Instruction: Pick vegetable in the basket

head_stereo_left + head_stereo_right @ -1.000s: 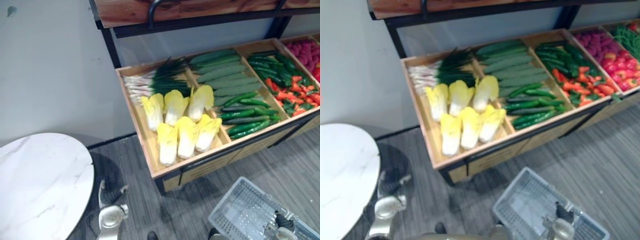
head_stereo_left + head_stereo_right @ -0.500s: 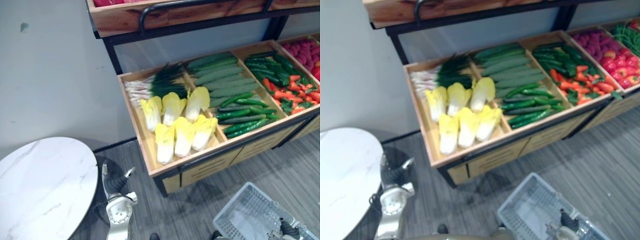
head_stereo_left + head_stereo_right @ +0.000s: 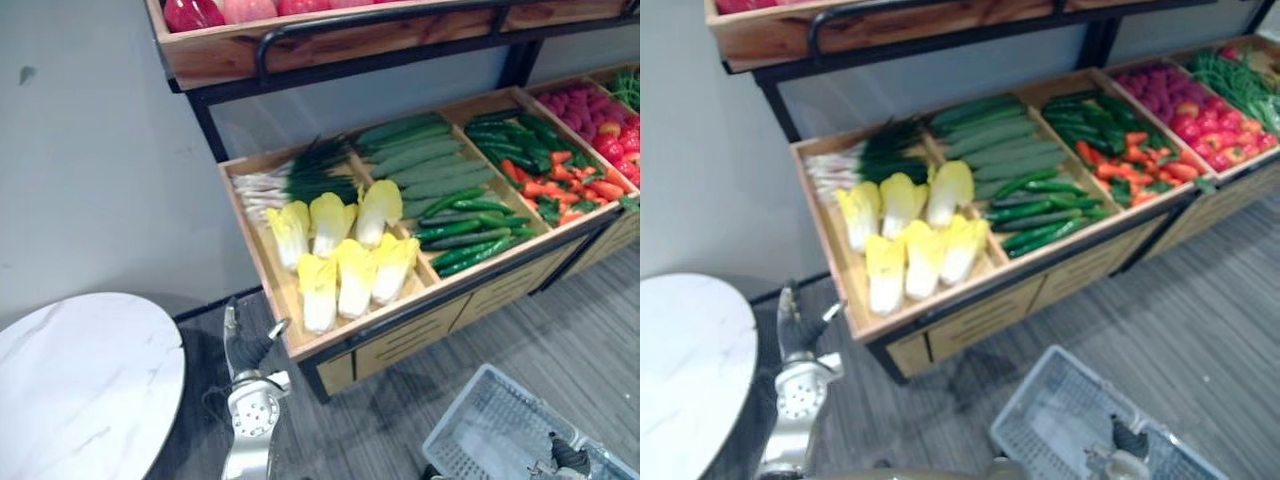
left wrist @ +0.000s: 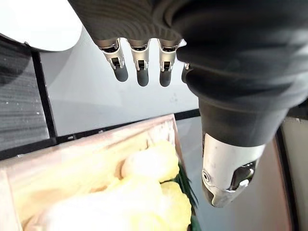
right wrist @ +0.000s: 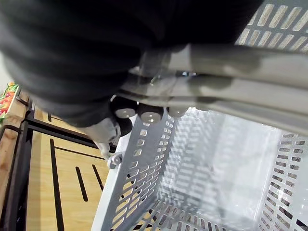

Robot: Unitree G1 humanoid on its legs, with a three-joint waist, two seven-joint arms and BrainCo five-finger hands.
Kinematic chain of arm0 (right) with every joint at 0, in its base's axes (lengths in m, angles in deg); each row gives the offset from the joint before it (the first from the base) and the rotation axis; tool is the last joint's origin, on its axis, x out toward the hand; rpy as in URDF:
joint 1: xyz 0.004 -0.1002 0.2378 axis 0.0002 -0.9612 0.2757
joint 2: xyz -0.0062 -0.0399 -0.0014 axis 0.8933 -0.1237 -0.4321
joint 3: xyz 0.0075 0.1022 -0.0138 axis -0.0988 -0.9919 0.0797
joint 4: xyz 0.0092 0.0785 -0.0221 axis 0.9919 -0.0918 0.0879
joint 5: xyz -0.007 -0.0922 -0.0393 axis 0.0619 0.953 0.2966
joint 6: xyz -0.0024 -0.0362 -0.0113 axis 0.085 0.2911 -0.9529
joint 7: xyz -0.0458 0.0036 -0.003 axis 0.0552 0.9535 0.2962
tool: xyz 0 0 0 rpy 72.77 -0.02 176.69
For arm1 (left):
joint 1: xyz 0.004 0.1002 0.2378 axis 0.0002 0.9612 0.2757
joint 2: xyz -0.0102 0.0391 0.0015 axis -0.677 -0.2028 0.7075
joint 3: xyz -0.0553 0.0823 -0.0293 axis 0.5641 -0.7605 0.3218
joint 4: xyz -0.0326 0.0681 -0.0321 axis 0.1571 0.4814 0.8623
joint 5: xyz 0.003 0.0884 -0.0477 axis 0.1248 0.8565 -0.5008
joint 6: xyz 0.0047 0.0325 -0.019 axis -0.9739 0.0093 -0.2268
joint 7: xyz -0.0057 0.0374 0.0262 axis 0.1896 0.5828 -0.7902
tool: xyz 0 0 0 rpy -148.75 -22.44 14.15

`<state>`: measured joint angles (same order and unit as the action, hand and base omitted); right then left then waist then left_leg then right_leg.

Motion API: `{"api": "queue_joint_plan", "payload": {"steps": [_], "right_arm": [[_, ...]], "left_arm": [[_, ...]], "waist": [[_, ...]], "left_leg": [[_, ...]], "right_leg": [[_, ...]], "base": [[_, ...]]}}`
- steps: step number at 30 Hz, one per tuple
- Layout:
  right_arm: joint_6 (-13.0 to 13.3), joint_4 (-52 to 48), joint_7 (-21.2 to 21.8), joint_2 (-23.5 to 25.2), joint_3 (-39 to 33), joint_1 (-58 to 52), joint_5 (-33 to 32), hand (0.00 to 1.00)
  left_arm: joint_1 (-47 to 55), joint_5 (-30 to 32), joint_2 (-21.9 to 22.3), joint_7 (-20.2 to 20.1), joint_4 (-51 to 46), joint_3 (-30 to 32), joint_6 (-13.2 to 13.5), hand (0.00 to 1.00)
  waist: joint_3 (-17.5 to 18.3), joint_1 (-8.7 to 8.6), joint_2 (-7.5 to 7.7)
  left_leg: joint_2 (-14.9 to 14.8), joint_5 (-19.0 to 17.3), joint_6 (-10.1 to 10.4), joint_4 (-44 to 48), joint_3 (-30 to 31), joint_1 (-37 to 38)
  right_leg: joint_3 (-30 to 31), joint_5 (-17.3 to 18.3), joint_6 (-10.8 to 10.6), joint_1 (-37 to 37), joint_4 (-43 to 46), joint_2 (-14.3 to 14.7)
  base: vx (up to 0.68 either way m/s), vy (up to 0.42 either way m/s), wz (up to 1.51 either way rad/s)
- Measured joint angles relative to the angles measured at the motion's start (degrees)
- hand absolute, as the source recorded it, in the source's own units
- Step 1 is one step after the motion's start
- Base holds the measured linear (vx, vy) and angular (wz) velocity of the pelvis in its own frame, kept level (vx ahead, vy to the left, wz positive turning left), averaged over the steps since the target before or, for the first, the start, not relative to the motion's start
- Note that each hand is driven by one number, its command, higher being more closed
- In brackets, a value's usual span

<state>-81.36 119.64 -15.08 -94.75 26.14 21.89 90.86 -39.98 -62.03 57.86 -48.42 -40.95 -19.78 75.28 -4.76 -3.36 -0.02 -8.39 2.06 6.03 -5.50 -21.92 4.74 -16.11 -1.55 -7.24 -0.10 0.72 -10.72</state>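
Note:
Yellow cabbages (image 3: 340,262) lie in the front of the leftmost wooden compartment, with green onions (image 3: 295,175) behind them. My left hand (image 3: 247,345) is raised by the crate's front left corner, open, fingers straight and holding nothing; in its wrist view the fingers (image 4: 139,67) point over the cabbages (image 4: 139,192). At the lower right, my right hand (image 5: 150,114) is shut on the handle (image 5: 231,62) of an empty grey plastic basket (image 3: 480,425).
Long pale green cucumbers (image 3: 430,160), small dark cucumbers (image 3: 470,225), then green and orange peppers (image 3: 550,165) and red produce (image 3: 600,110) fill the compartments to the right. A shelf (image 3: 300,45) with a black rail hangs above. A white round table (image 3: 80,390) stands at the left.
The camera has tilted up, so the upper shelf now shows. My left hand has risen and come closer to the crate's front left corner. The right hand still holds the basket.

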Motion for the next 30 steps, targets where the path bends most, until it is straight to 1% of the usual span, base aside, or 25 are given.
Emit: {"api": "queue_joint_plan", "payload": {"steps": [2,3,6,7,11,12,14,17,24,27,30], "right_arm": [[0.00,-0.10,0.00,-0.01,0.19,0.31,0.03,1.00],[0.01,-0.42,0.00,-0.01,0.47,0.32,0.09,1.00],[-0.01,-0.68,0.00,-0.01,1.21,0.44,0.09,1.00],[-0.02,-0.98,-0.01,-0.01,1.78,0.40,0.09,1.00],[-0.02,-1.40,-0.05,-0.01,2.21,0.76,0.15,1.00],[-0.02,-1.42,-0.26,-0.01,2.21,0.77,0.17,1.00],[-0.04,-1.54,-0.41,-0.02,2.44,0.98,0.18,1.00],[-0.04,-1.86,-0.71,-0.01,2.69,1.37,1.33,1.00],[-0.04,-3.67,-0.87,0.01,3.44,1.48,2.08,1.00],[-0.03,-3.70,-0.92,0.00,3.99,1.36,2.07,1.00],[-0.02,-3.73,-0.99,0.00,4.51,2.78,2.07,1.00]], "left_arm": [[-1.13,0.16,-0.19,0.25,0.21,0.00,-0.02,0.00],[-2.12,0.20,-0.61,0.61,0.87,-0.07,-0.02,0.00],[-3.91,0.20,-1.16,1.94,2.88,0.09,-0.37,0.00],[-4.24,0.21,-1.17,2.17,3.03,0.11,-0.50,0.00],[-6.53,0.27,-1.18,3.58,4.70,0.19,-0.79,0.00],[-7.30,0.27,-1.16,4.18,5.30,0.21,-1.63,0.00],[-7.60,0.27,-1.17,4.47,5.33,0.42,-1.69,0.00],[-7.87,0.26,-1.14,5.48,6.46,0.72,-1.73,0.00],[-9.09,0.20,-1.11,6.43,7.81,0.83,-2.26,0.00],[-11.01,0.18,-0.03,6.61,8.60,0.78,-2.44,0.00],[-13.16,0.14,0.44,7.43,10.09,0.73,-2.46,0.00]], "waist": [[0.01,0.11,-0.01],[0.03,-0.04,-0.05],[0.04,-1.27,-0.11],[0.05,-1.30,-0.11],[0.07,-1.41,-0.28],[0.10,-1.57,-0.39],[0.08,-1.74,-0.48],[-0.04,-2.62,-0.83],[-0.21,-2.66,-1.53],[-0.56,-2.68,-1.38],[-1.36,-2.66,-1.13]], "left_leg": [[-0.42,-0.29,0.43,0.01,-1.01,0.59],[-0.63,-0.35,0.50,0.02,-1.21,0.65],[-0.94,-0.44,0.64,0.02,-1.49,0.63],[-1.07,-0.54,0.77,0.02,-2.38,0.73],[-1.10,-0.58,0.82,0.03,-3.33,0.48],[-1.11,-0.62,0.87,0.02,-3.59,0.45],[-1.13,-0.65,0.90,0.02,-4.05,0.27],[-1.15,-0.77,1.02,0.02,-4.31,0.14],[-1.61,-0.83,1.13,0.03,-5.90,-1.63],[-1.84,-0.83,1.14,0.03,-5.89,-2.10],[-1.89,-0.79,1.13,0.04,-6.38,-3.94]], "right_leg": [[0.82,-0.10,0.14,-0.04,-0.30,0.57],[0.94,-0.19,0.26,-0.07,-0.66,0.85],[1.14,-0.19,0.29,0.02,-0.84,1.19],[1.63,-0.42,0.60,0.27,-1.06,1.41],[2.72,-0.87,0.69,1.05,-1.64,1.65],[2.85,-0.87,0.69,1.23,-1.64,1.66],[3.41,-1.00,0.72,1.79,-1.62,1.75],[3.68,-1.12,0.72,2.05,-1.75,1.82],[5.20,-1.55,0.96,4.89,-1.83,2.52],[5.56,-1.55,0.97,5.20,-1.81,2.68],[6.33,-1.91,1.26,7.56,-1.50,2.83]], "base": [[0.07,-0.032,-0.23],[0.05,-0.038,-0.18],[0.03,-0.022,-0.08],[0.02,-0.016,-0.23],[-0.01,-0.020,-0.17],[0.00,-0.011,-0.08],[-0.01,-0.015,-0.13],[-0.01,-0.012,-0.06],[0.00,-0.031,-0.11],[0.01,-0.022,-0.03],[-0.02,-0.035,-0.09]]}}
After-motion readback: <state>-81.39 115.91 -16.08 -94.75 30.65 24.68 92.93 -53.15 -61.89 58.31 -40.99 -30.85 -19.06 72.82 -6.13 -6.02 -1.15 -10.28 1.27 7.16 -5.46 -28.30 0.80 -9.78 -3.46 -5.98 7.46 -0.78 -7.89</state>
